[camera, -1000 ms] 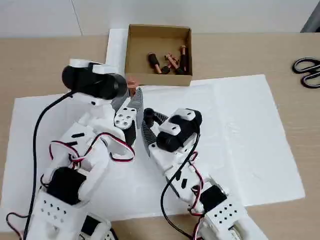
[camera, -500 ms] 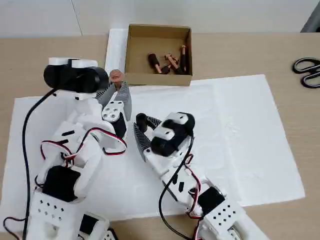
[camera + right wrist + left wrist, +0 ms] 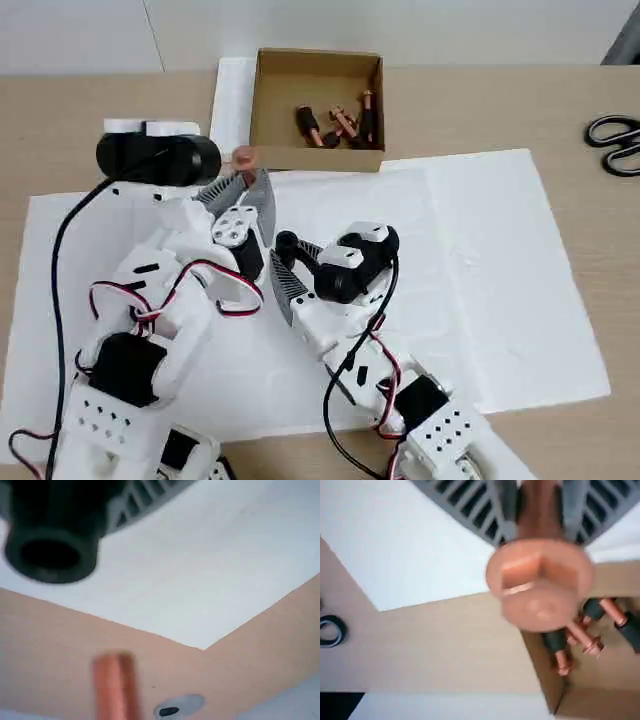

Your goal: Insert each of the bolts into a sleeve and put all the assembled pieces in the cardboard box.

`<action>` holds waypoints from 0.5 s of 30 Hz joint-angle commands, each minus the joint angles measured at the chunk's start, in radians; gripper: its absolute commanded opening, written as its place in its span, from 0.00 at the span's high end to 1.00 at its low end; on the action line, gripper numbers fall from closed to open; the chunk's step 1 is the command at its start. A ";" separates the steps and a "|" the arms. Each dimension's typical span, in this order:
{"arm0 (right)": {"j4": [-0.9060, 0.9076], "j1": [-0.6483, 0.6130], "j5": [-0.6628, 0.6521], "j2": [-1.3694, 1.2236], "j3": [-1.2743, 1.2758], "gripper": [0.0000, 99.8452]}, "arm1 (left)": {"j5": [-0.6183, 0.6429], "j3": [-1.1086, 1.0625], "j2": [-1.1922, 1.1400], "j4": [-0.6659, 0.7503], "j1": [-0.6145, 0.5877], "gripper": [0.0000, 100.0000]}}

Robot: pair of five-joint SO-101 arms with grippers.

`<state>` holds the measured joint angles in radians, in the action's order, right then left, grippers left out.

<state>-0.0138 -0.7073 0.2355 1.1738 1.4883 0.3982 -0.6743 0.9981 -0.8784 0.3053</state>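
My left gripper [image 3: 246, 180] is shut on a copper bolt [image 3: 243, 157], whose head sticks out just short of the cardboard box's [image 3: 318, 158] near left corner. In the left wrist view the bolt head [image 3: 540, 585] hangs large between the grey fingers [image 3: 470, 510], with the box [image 3: 540, 670] behind it. Several assembled pieces [image 3: 338, 125] lie in the box. My right gripper [image 3: 286, 254] is shut on a black sleeve [image 3: 287, 241], a short way to the near right of the bolt. The sleeve's open end [image 3: 50, 555] faces out, and the bolt's shaft [image 3: 114, 685] shows beyond it.
White paper [image 3: 480, 260] covers the wooden table [image 3: 90, 130] under both arms. Black scissors [image 3: 615, 142] lie at the far right edge. The paper to the right of the arms is bare.
The left arm swung the bolt to the left, away from the box's front wall, then came a little way back right. The right gripper with the sleeve shifted slightly left and nearer.
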 commanded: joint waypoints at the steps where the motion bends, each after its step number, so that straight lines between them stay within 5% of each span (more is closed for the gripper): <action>1: -0.005 -0.022 -0.054 0.019 -0.006 1.00 | 0.031 0.012 0.028 -0.021 0.002 0.99; 15: -0.031 -0.058 -0.121 0.027 0.018 1.00 | 0.072 0.013 0.029 -0.072 0.034 0.99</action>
<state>-0.0138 -0.7641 0.1220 1.1738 1.5251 0.4672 -0.6743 0.9996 -0.9459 0.3161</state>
